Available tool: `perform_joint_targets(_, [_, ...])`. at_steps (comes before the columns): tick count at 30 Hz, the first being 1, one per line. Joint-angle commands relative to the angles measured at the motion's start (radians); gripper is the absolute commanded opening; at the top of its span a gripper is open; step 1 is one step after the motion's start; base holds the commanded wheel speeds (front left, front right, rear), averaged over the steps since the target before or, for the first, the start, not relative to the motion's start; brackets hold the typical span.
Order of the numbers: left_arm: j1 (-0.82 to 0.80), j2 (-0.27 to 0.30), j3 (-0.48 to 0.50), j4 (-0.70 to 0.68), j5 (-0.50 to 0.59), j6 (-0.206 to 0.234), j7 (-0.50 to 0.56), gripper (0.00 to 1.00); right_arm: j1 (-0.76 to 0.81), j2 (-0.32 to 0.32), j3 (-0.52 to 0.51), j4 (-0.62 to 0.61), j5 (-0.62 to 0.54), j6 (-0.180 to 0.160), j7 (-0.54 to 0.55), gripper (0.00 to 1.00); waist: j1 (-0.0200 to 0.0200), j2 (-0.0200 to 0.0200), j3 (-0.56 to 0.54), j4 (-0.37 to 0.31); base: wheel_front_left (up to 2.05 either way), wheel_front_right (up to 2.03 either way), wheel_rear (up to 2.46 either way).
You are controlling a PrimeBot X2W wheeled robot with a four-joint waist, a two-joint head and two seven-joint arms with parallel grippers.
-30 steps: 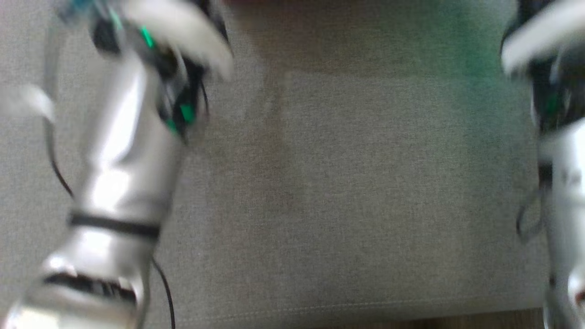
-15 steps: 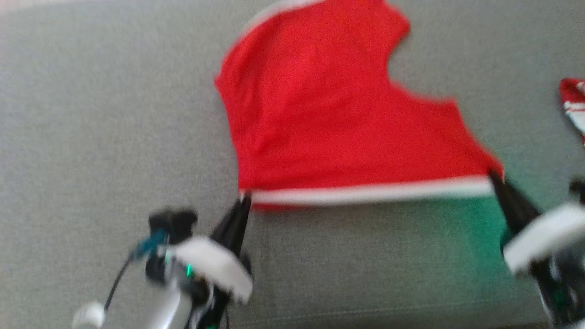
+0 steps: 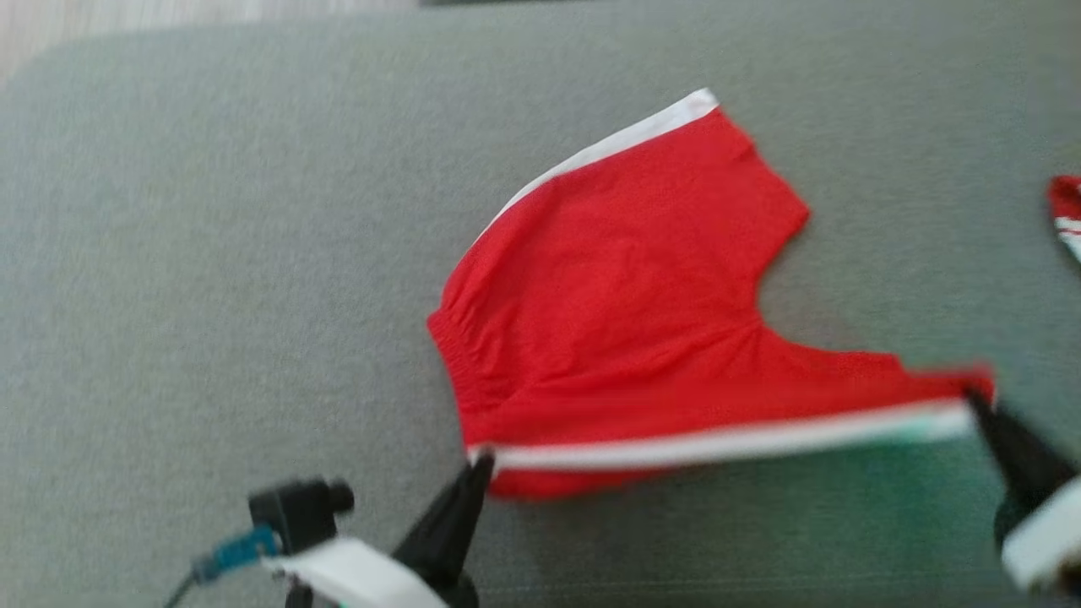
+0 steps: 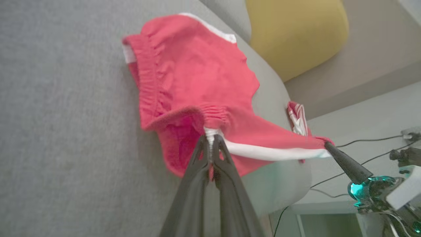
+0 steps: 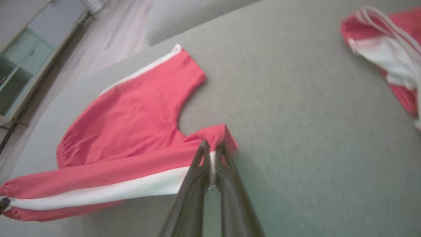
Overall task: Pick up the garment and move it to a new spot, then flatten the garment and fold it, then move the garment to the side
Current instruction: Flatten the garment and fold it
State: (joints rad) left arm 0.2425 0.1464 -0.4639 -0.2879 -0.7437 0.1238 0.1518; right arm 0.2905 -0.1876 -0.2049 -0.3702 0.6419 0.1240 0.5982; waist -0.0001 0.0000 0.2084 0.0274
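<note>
- At the centre of the head view, a pair of red shorts (image 3: 625, 312) with white side stripes lay on a grey fabric surface (image 3: 211, 253). One leg reached toward the upper right of the frame.
- At the lower middle of that view, the left claw (image 3: 480, 460) was clamped on the waistband corner of the shorts, where a white stripe began. The left wrist view showed its two dark fingers (image 4: 194, 184) pressed together over the white edge, just below the gathered elastic.
- At the right edge of the head view, the right claw (image 3: 975, 401) was pinched tight on the other end of the same stripe. The right wrist view showed its fingers (image 5: 194, 197) closed on the corner of the leg hem.
- Between the two claws, the near edge of the shorts was held off the surface, with the white stripe drawn into a nearly straight line. The rest of the shorts rested on the grey fabric.
- At the far right of the head view, a crumpled red-and-white garment (image 3: 1066, 211) lay well apart from the shorts.
- At the upper right of the left wrist view, a yellow cushion (image 4: 296, 33) sat beyond the grey surface.
</note>
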Motion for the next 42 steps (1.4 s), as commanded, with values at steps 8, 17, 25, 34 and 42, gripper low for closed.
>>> perform_joint_targets(8, [-0.237, -0.062, 0.045, -0.056, -0.071, 0.000, 0.044, 0.00, -0.414, -0.115, 0.017, 0.054, -0.029, 0.007, 0.166, 0.00, 0.0001, 0.0000, 0.170, 0.126, 0.00, 0.00, 0.00])
perform_joint_targets(17, [-0.478, -0.088, 0.022, 0.066, -0.075, 0.029, 0.051, 0.00, -0.773, -0.154, 0.065, 0.299, -0.050, 0.007, 0.293, 0.00, 0.0001, 0.0000, 0.228, 0.208, 0.00, 0.00, 0.00])
perform_joint_targets(25, [-0.579, -0.095, -0.021, 0.162, -0.095, 0.041, 0.008, 0.00, -0.940, -0.193, 0.137, 0.456, -0.090, 0.007, 0.303, 0.00, 0.0001, 0.0000, 0.259, 0.249, 0.00, 0.00, 0.00])
perform_joint_targets(34, [-0.642, -0.096, -0.065, 0.225, -0.135, 0.061, -0.049, 0.00, -1.023, -0.218, 0.166, 0.570, -0.115, 0.007, 0.273, 0.00, 0.0001, 0.0000, 0.278, 0.271, 0.00, 0.00, 0.00])
perform_joint_targets(42, [-0.666, -0.096, -0.087, 0.272, -0.136, 0.077, -0.074, 0.00, -1.046, -0.210, 0.178, 0.616, -0.105, 0.007, 0.229, 0.12, 0.0001, 0.0000, 0.285, 0.278, 0.00, 0.00, 0.00])
